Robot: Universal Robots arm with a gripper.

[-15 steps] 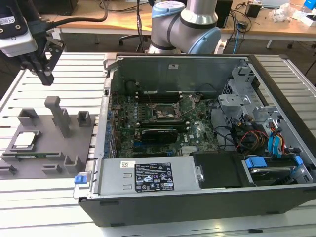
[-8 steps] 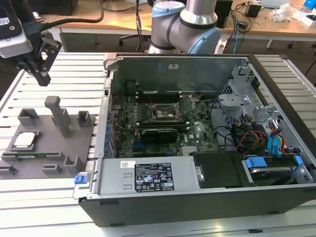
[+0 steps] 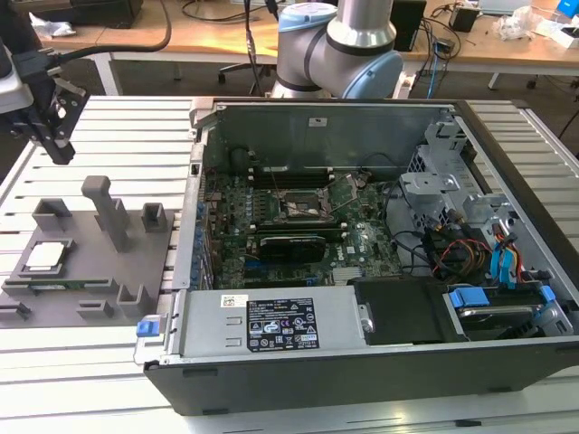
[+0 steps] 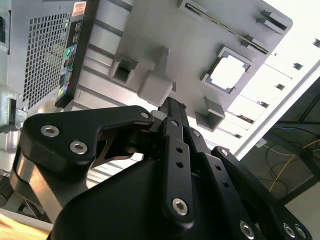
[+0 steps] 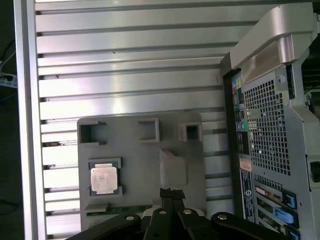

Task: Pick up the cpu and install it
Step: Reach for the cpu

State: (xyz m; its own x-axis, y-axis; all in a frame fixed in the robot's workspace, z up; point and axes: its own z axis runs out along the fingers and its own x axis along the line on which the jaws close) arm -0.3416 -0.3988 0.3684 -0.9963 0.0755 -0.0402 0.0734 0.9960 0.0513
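Note:
The cpu (image 3: 47, 256) is a small square chip with a silvery top, lying flat in a recess of the grey fixture plate (image 3: 86, 271) at the exterior view's left. Both wrist views show the cpu (image 5: 104, 178) (image 4: 227, 71) in its pocket. My gripper (image 3: 60, 152) hangs above the slatted table behind the fixture, well apart from the chip. Its black fingers (image 5: 172, 192) lie together with nothing between them, and in the second wrist view the gripper (image 4: 170, 103) points toward the fixture's tall block. The motherboard socket (image 3: 303, 206) sits in the open computer case.
The open computer case (image 3: 362, 362) takes up the middle and the exterior view's right, with cables and drive bays inside. Grey posts and blocks (image 3: 107, 210) rise from the fixture plate. The slatted aluminium table (image 3: 118, 127) lies under everything. Desks stand behind.

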